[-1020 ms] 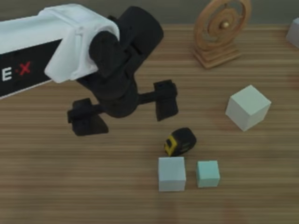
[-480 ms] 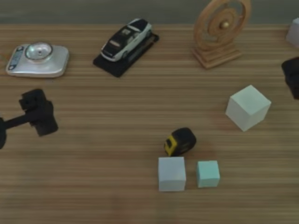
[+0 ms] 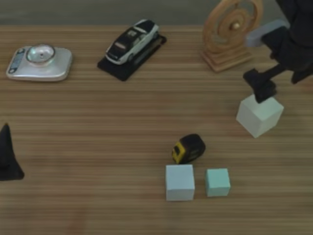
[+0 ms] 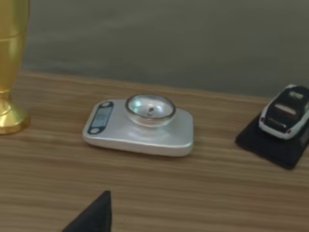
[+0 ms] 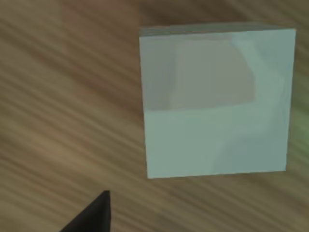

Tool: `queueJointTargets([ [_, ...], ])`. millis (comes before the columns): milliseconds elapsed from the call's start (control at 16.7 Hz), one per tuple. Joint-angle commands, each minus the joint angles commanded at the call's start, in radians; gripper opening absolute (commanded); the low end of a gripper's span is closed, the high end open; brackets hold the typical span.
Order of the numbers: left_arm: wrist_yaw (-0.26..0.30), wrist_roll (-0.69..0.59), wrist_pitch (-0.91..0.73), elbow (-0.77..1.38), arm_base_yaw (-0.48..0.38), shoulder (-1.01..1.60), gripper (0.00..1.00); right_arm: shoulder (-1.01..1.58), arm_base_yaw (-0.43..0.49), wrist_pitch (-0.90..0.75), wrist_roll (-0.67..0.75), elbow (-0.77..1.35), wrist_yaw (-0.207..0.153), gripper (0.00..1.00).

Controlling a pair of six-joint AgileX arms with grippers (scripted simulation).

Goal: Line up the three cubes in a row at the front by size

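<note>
The large off-white cube (image 3: pixel 259 115) (image 5: pixel 217 104) sits at the right of the table, turned at an angle. My right gripper (image 3: pixel 284 79) hovers open just behind and above it; one dark fingertip (image 3: pixel 262 89) (image 5: pixel 91 215) is by the cube's back corner, and nothing is between the fingers. Near the front, the medium pale blue cube (image 3: pixel 179 182) and the small mint-green cube (image 3: pixel 217 182) stand side by side with a small gap. My left gripper (image 3: pixel 7 157) is parked at the left edge, with only one finger (image 4: pixel 91 220) showing.
A yellow-black tape measure (image 3: pixel 189 148) lies just behind the blue cube. Along the back stand a silver kitchen scale (image 3: pixel 39 62) (image 4: pixel 140 125), a toy car on a black base (image 3: pixel 132 41) (image 4: pixel 285 116) and a wooden wheel ornament (image 3: pixel 232 32). A gold trophy (image 4: pixel 9 67) shows in the left wrist view.
My left arm has drawn back from the table's middle to the left edge. My right arm has come in from the right and now hangs over the large cube. The cubes have not moved.
</note>
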Motion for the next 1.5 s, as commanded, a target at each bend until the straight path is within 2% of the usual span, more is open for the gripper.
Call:
queueJointTargets([
  [240,0.009,0.11,0.092,-0.098,0.052,-0.14,1.0,0.155,0.018,-0.08,-0.025,0.15,0.0,1.0],
  [660,0.01,0.125,0.104,-0.11,0.058,-0.159,1.0,0.171,0.016,-0.084,-0.028,0.163,0.001,1.0],
  [1140,0.01,0.125,0.104,-0.11,0.058,-0.159,1.0,0.261,0.022,0.184,-0.026,-0.011,0.001,1.0],
  [1440,0.01,0.125,0.104,-0.11,0.058,-0.159,1.0,0.271,0.022,0.206,-0.026,-0.027,0.002,1.0],
  [1500,0.01,0.125,0.104,-0.11,0.058,-0.159,1.0,0.271,0.022,0.206,-0.026,-0.027,0.002,0.92],
])
